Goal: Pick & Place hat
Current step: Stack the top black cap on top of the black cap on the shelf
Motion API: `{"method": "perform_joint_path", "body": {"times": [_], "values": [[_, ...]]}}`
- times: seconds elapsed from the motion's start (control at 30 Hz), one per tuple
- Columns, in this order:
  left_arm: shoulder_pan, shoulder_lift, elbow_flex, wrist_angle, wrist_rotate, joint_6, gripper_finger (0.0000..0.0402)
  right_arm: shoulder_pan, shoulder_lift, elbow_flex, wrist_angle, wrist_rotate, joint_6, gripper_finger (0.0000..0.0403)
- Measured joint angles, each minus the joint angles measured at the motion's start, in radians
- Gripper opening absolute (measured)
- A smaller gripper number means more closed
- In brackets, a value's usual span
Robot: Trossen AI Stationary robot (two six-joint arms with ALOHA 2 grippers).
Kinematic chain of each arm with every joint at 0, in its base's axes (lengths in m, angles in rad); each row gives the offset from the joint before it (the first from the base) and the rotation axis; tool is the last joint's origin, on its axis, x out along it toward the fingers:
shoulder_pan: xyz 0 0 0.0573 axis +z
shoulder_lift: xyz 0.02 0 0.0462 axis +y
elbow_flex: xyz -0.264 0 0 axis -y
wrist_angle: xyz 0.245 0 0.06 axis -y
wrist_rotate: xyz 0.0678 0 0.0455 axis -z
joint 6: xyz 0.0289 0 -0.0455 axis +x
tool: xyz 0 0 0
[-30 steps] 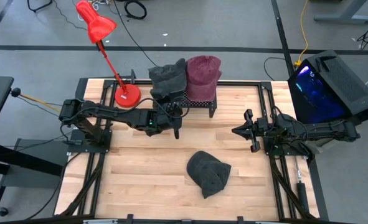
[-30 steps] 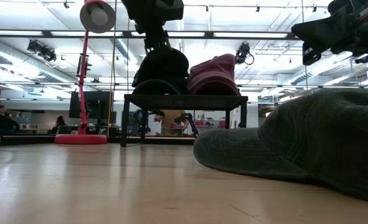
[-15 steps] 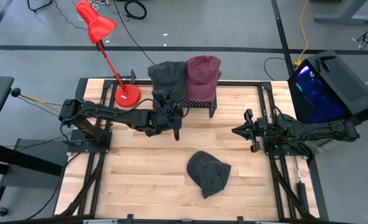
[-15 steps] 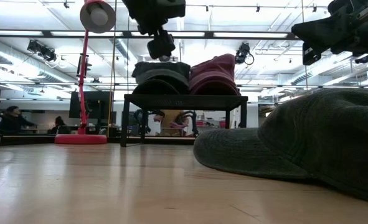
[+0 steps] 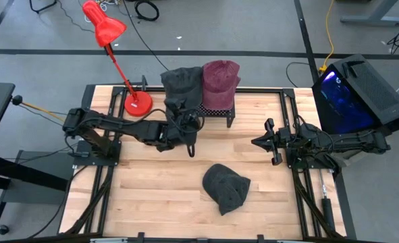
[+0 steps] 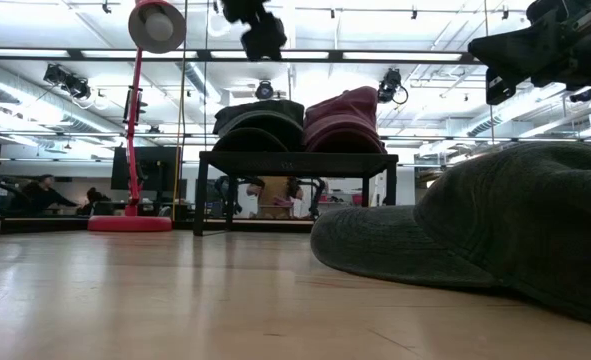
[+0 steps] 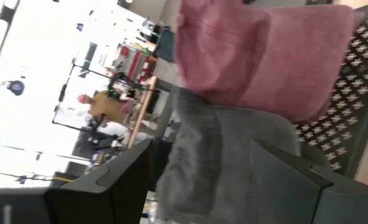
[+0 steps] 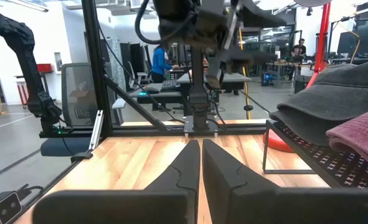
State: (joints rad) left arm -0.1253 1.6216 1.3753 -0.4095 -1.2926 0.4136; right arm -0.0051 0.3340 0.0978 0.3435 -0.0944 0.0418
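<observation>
A grey hat [image 5: 181, 82] rests with its underside on the black rack [image 5: 216, 109] at the table's far edge, beside a maroon hat [image 5: 220, 76]. My left gripper [image 5: 183, 115] hovers open above and just near of the grey hat [image 6: 259, 122], touching nothing; it shows high up in the low view [image 6: 263, 36]. In the left wrist view its fingers stand apart, with the grey hat [image 7: 208, 155] and the maroon hat [image 7: 258, 56] beyond them. Another dark grey hat [image 5: 226, 188] lies on the table. My right gripper [image 5: 270, 143] waits shut at the right.
A red desk lamp stands with its base [image 5: 138, 102] left of the rack and its head [image 5: 103, 24] beyond the far edge. A black box with a blue screen [image 5: 354, 94] sits off the table's right side. People move in the room behind.
My left gripper has opened and let go of the grey hat, then risen and drawn back a little toward the near edge. The grey hat, bunched up under the fingers before, has settled flat on the rack beside the maroon hat.
</observation>
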Motion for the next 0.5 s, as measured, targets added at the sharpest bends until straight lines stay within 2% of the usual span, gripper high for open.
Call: {"method": "perform_joint_path", "body": {"times": [0.3,0.4,0.5], "values": [[-0.03,-0.065,0.039,-0.184,-0.1,-0.029,0.0268,0.0,0.0,0.0,0.0,0.0,0.0,0.0023],[-0.013,-0.091,0.039,-0.21,-0.078,-0.092,0.0268,0.0,0.0,0.0,0.0,0.0,0.0,0.0023],[0.011,-0.119,0.039,-0.214,0.018,-0.184,0.0264,0.0,0.0,0.0,0.0,0.0,0.0,0.0023]]}}
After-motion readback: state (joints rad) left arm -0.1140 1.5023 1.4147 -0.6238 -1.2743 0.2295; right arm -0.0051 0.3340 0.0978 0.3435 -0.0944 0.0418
